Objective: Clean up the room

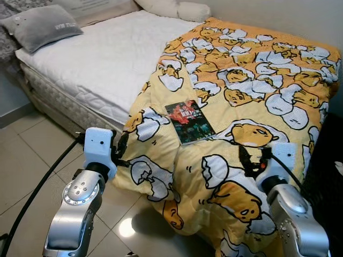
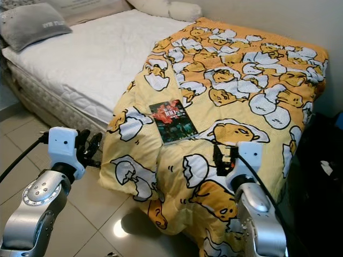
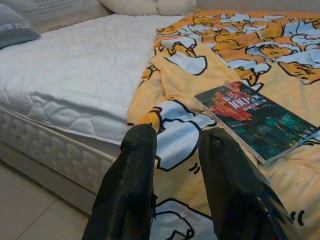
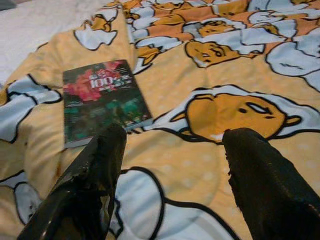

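Overhead, the head camera looked down on a bed (image 1: 91,64) with a white quilted mattress, a grey pillow (image 1: 40,25) at its far left corner and pale pillows (image 1: 177,8) against the wall. A soft yellow blanket (image 1: 252,80), printed with cartoon egg figures, covered the bed's right half and spilled in folds over the edge toward the glossy tiled floor (image 1: 21,155). A thin rectangular book (image 1: 188,121) with a dark red-and-green cover lay flat on the blanket near that edge. The left end effector (image 2: 90,147) hung beside the draped blanket above the floor, and the right end effector (image 1: 252,159) sat over the blanket, near the book's lower right. From the left wrist, the mattress's stitched side panel came into sight, and the two black fingers (image 3: 131,190) stood a little apart, empty, pointing at the blanket fold just short of the book. From the right wrist, the textured black fingers (image 4: 95,175) were spread wide with nothing between them but blanket, the book lying beyond the tip of one.
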You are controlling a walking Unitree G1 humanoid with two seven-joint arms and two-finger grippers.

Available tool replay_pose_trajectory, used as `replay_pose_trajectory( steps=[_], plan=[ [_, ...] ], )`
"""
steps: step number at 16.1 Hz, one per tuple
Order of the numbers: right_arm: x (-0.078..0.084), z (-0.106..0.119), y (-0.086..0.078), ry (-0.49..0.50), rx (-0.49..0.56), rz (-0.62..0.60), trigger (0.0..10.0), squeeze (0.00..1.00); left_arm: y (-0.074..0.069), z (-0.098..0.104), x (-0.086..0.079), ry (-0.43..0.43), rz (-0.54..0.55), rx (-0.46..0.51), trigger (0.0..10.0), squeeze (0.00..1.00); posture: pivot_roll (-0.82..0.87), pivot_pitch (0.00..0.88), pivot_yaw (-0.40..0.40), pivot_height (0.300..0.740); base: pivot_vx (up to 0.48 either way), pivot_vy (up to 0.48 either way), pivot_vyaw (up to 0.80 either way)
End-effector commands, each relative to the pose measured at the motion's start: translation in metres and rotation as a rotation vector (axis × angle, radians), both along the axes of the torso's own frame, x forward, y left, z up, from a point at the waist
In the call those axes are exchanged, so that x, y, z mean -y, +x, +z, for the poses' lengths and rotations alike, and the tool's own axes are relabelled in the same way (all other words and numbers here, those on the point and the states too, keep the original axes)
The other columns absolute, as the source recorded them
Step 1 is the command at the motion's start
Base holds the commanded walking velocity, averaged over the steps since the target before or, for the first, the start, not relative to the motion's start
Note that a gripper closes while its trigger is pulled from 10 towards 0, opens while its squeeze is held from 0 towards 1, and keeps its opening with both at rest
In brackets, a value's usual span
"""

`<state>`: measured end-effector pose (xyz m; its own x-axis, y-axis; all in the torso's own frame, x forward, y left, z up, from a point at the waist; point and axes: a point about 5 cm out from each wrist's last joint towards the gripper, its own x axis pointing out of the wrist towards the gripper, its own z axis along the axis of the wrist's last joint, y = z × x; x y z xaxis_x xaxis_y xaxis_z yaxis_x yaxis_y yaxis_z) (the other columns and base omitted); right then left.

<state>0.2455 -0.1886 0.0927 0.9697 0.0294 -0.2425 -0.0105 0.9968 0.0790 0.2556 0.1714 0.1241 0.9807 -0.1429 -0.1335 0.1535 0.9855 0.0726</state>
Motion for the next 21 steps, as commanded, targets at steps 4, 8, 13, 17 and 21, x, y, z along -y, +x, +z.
replay_pose_trajectory(
  steps=[4, 8, 13, 17, 21],
  plan=[
    [-0.003, 0.0026, -0.0007, 0.012, 0.005, -0.001, 10.0, 0.0, 0.0001, 0.0047, 0.0003, -0.013, -0.018, 0.018, 10.0, 0.08, -0.03, 0.0, 0.011, 0.74, 0.224, 0.0, 0.0],
    [-0.0014, 0.0022, -0.001, 0.015, 0.005, -0.01, 10.0, 0.0, 0.0011, 0.0035, 0.0026, -0.018, -0.026, 0.011, 10.0, 0.07, -0.04, 0.0, 0.015, 0.74, 0.31, 0.0, 0.0],
    [-0.0042, 0.0024, -0.0006, -0.002, 0.008, 0.005, 10.0, 0.0, 0.0002, 0.0027, 0.002, -0.019, -0.037, 0.004, 10.0, 0.08, -0.03, 0.0, 0.016, 0.74, 0.313, 0.0, 0.0],
    [-0.0036, 0.0018, -0.0012, 0.001, 0.003, -0.012, 10.0, 0.0, -0.0006, 0.0022, 0.0026, -0.015, -0.043, 0.003, 10.0, 0.07, -0.03, 0.0, 0.014, 0.74, 0.313, 0.0, 0.2],
    [-0.0005, 0.0008, -0.0016, 0.0, -0.002, -0.025, 10.0, 0.0, -0.001, -0.0003, 0.0062, -0.01, -0.06, -0.004, 10.0, 0.06, -0.04, 0.0, 0.008, 0.74, 0.296, 0.0, 0.0]
  ],
)
